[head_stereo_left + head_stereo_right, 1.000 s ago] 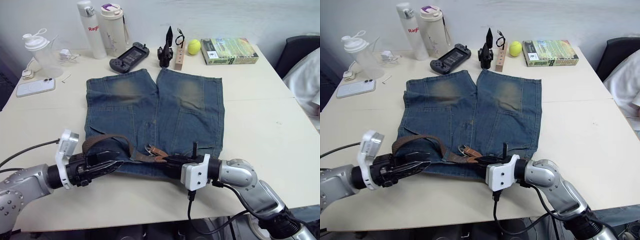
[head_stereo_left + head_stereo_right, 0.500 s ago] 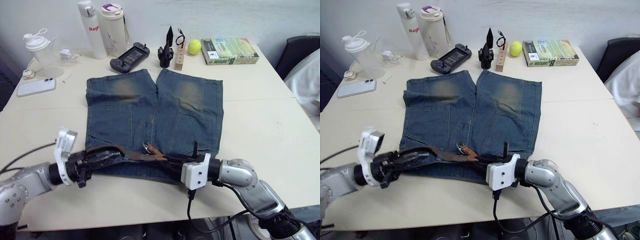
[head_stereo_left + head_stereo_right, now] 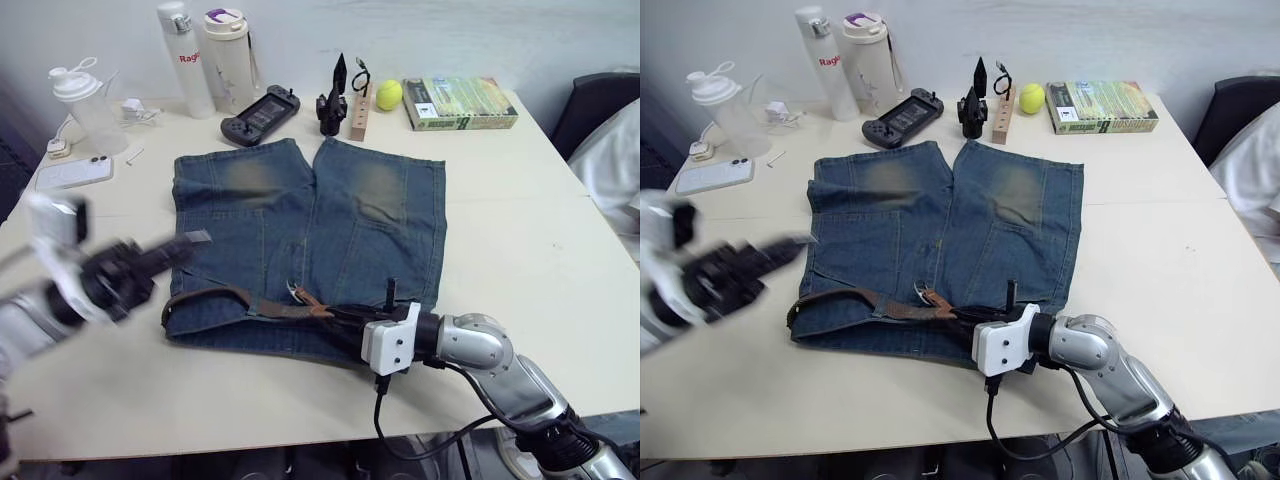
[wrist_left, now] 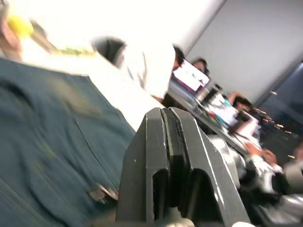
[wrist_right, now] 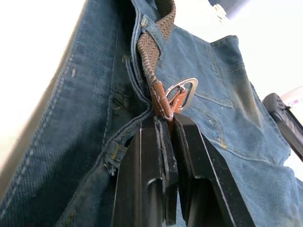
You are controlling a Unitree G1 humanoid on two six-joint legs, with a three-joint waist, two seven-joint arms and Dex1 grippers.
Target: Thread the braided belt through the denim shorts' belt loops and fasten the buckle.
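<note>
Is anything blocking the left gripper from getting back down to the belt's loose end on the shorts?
Nothing visible. The left gripper hovers above the denim shorts, and the braided belt lies exposed along the waistband below it. The right gripper pinches the belt beside the buckle.

left pincer [image 3: 190, 240] lifted off braided belt [image 3: 215, 297]; retreated

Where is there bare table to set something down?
Bare table runs right of the denim shorts, below the book. A smaller patch lies between the phone and the shorts. The far edge is crowded: bottles, game controller, tennis ball.
</note>
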